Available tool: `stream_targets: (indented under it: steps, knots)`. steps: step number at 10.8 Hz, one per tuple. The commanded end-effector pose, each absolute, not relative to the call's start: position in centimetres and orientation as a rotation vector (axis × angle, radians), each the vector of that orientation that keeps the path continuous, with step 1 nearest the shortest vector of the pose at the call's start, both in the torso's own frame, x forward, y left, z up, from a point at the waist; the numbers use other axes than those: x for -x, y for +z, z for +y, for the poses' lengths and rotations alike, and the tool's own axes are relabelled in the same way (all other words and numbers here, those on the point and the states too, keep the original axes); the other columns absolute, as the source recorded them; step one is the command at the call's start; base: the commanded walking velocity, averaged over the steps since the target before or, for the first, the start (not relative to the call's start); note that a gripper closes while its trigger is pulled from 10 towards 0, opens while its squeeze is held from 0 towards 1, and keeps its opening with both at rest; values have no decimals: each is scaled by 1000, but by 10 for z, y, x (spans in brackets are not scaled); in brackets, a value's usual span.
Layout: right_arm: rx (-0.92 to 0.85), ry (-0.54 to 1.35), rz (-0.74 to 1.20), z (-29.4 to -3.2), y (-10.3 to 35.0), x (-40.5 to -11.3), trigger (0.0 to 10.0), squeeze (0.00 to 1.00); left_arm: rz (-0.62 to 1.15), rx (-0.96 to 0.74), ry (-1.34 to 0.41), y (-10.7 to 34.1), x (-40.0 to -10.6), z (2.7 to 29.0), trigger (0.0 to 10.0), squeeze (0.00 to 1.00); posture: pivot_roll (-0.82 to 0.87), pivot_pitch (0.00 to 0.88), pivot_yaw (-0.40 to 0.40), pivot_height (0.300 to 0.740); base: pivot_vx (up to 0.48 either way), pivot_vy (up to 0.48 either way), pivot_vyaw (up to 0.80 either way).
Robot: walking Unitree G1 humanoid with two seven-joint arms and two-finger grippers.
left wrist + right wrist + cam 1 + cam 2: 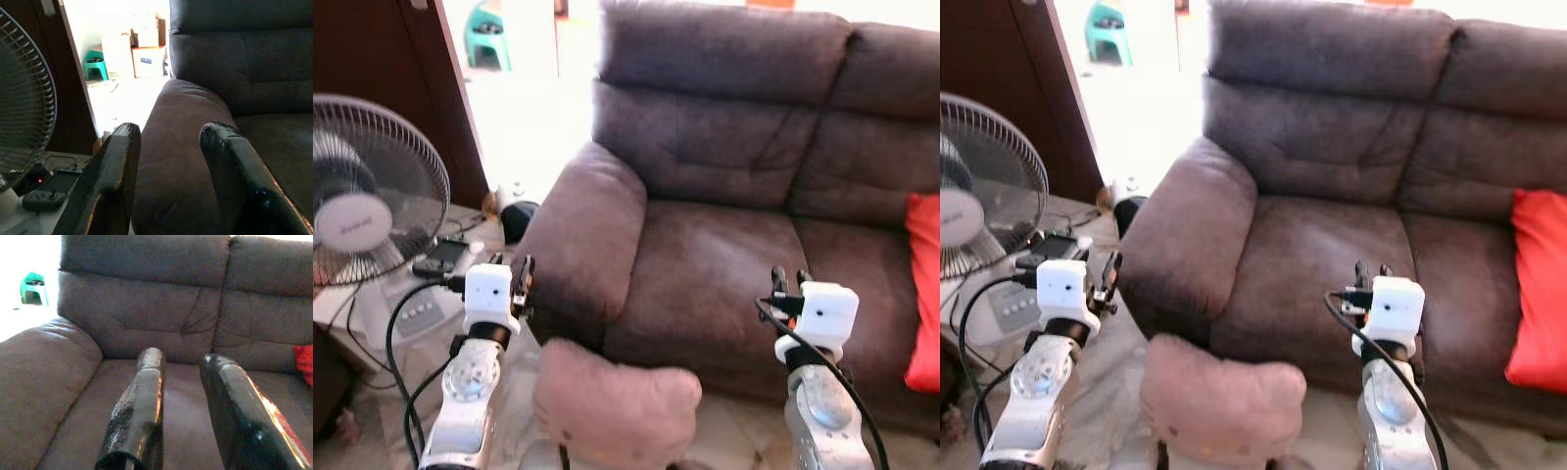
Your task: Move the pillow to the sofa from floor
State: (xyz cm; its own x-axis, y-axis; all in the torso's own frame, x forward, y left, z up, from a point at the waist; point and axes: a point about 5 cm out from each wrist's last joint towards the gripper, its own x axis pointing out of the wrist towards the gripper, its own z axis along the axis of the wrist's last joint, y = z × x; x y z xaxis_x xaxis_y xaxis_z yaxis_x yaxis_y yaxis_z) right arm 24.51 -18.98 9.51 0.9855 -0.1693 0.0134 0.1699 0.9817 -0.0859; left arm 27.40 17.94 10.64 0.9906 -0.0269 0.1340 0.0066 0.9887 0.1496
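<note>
a plump dusty-pink pillow (615,409) slumps against the sofa (724,196) front; both grippers gape apart, empty.

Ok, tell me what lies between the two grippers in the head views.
In the left eye view, between the left gripper and the right gripper lie the sofa's armrest and bare seat cushion; the pink pillow sits lower, on the floor.

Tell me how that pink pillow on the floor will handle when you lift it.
The pink pillow looks soft and plump, its top edge sagging, so it will probably squash and droop when lifted. It is likely light for its bulk. Its matte fabric should not slip, though both open grippers, left and right, may need to pinch deep.
</note>
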Motion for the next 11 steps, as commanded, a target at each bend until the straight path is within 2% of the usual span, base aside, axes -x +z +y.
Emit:
stream_targets:
  steps: [1,10,11]
  knots:
    - [88,-169,-21,-190,99,-246,10000,0,-138,-135,-12,109,-275,179,10000,0,18,11,-52,659,0,0,0]
    - [89,-174,0,-190,96,-247,10000,0,-112,-137,-18,105,-275,178,10000,0,17,19,-51,659,0,0,0]
    - [86,-171,1,-190,96,-247,10000,0,-112,-136,-18,105,-275,178,10000,0,18,20,-52,641,0,0,0]
